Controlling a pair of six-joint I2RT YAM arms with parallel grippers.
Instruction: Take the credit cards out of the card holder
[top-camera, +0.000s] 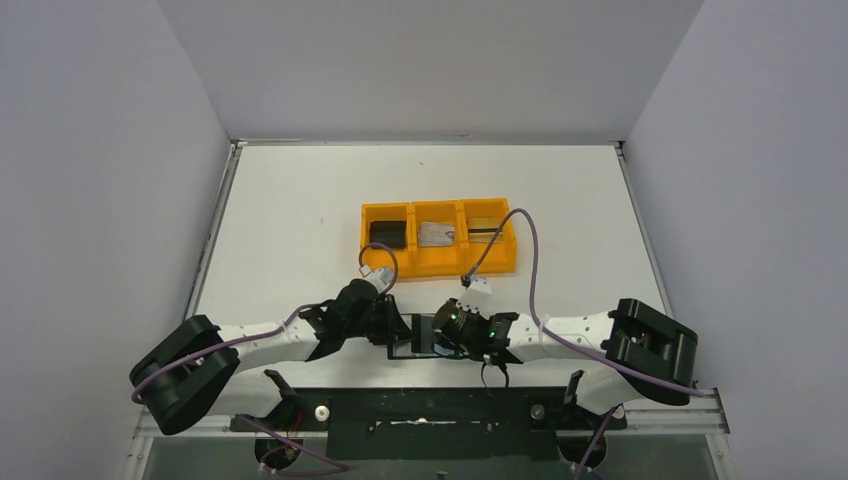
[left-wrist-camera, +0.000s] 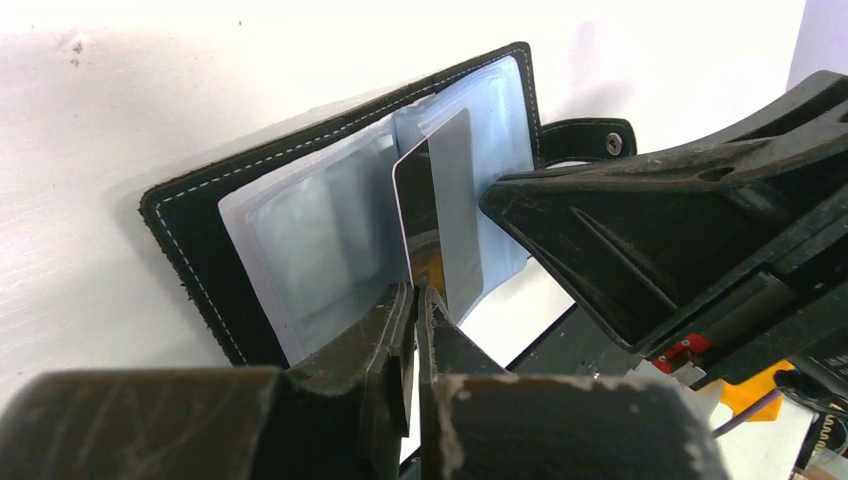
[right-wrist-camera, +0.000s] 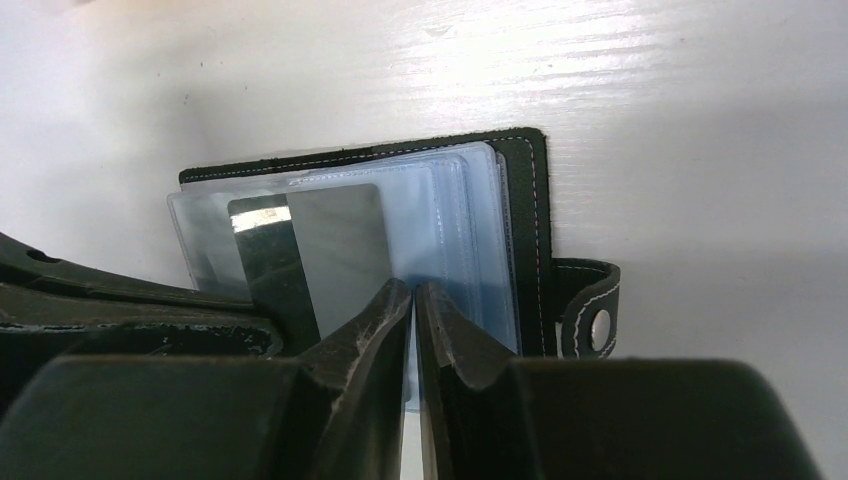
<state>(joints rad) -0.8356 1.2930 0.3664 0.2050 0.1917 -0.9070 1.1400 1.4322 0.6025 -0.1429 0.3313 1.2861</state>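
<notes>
The black card holder (top-camera: 424, 338) lies open near the table's front edge between my two grippers. In the left wrist view its blue-grey pockets (left-wrist-camera: 300, 230) face me. My left gripper (left-wrist-camera: 417, 290) is shut on a grey card with a dark stripe (left-wrist-camera: 450, 200), which stands edge-up and is partly out of a pocket. My right gripper (right-wrist-camera: 413, 288) is shut on the clear pocket sheets of the card holder (right-wrist-camera: 470, 220), beside that card (right-wrist-camera: 335, 250). In the top view the left gripper (top-camera: 400, 328) and the right gripper (top-camera: 447, 335) almost meet.
An orange three-compartment tray (top-camera: 438, 265) stands in the middle of the table. It holds a black block (top-camera: 387, 233) on the left, a silvery card (top-camera: 436, 235) in the middle and a gold card (top-camera: 487, 233) on the right. The card holder's snap tab (right-wrist-camera: 590, 320) sticks out sideways.
</notes>
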